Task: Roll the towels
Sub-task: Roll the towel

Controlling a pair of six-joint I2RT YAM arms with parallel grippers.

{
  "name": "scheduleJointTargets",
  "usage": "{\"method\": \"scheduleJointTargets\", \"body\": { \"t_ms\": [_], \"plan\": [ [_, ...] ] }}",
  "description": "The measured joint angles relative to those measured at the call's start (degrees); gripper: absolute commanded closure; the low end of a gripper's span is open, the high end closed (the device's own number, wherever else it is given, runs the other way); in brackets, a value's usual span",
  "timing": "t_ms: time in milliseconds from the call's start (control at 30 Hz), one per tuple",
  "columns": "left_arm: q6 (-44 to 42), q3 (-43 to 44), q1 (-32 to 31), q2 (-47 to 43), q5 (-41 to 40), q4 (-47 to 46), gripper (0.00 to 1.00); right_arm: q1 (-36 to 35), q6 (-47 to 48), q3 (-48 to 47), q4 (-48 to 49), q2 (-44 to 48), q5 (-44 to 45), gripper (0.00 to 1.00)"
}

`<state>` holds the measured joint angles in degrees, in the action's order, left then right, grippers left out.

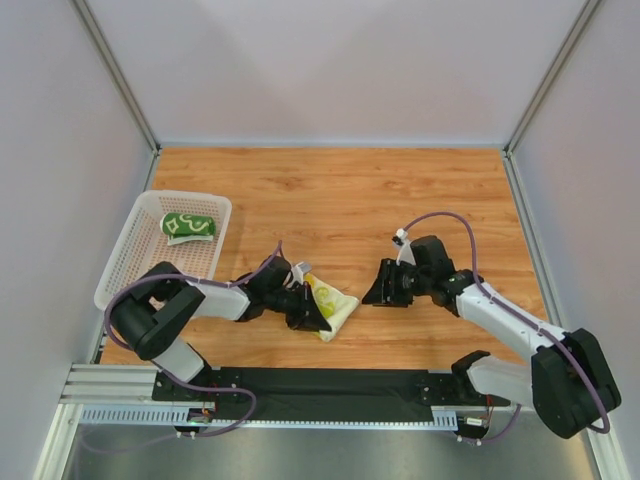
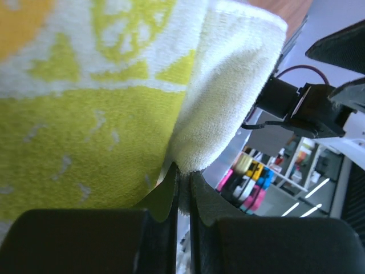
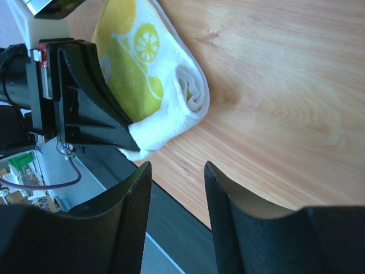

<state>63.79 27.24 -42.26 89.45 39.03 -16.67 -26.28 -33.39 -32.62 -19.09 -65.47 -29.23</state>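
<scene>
A yellow-and-white lemon-print towel (image 1: 332,301) lies mostly flat, one edge folded over, near the table's front edge. My left gripper (image 1: 312,315) is shut on its lower corner; in the left wrist view the jaws pinch the white terry edge (image 2: 185,171) with the towel (image 2: 85,114) filling the view. The towel also shows in the right wrist view (image 3: 154,85), a curl at its right end. My right gripper (image 1: 375,293) is open and empty, a short way right of the towel (image 3: 177,171). A rolled green towel (image 1: 188,225) lies in the white basket (image 1: 130,250).
The basket stands at the left of the wooden table. A black strip (image 1: 330,385) runs along the near edge beneath the arm bases. Grey walls enclose the back and both sides.
</scene>
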Motion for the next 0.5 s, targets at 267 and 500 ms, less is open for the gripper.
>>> {"method": "scheduleJointTargets", "body": {
  "t_ms": [267,500],
  "plan": [
    [11.7,-5.0,2.6,3.8,3.8,-11.9,1.00,-3.8,-2.6,2.3,5.7,-0.2,-1.3,0.45],
    [20.3,-7.6,5.1,10.1,7.9,-27.2,1.00,-6.3,-4.4,5.2,15.1,-4.7,-1.4,0.46]
  ]
}}
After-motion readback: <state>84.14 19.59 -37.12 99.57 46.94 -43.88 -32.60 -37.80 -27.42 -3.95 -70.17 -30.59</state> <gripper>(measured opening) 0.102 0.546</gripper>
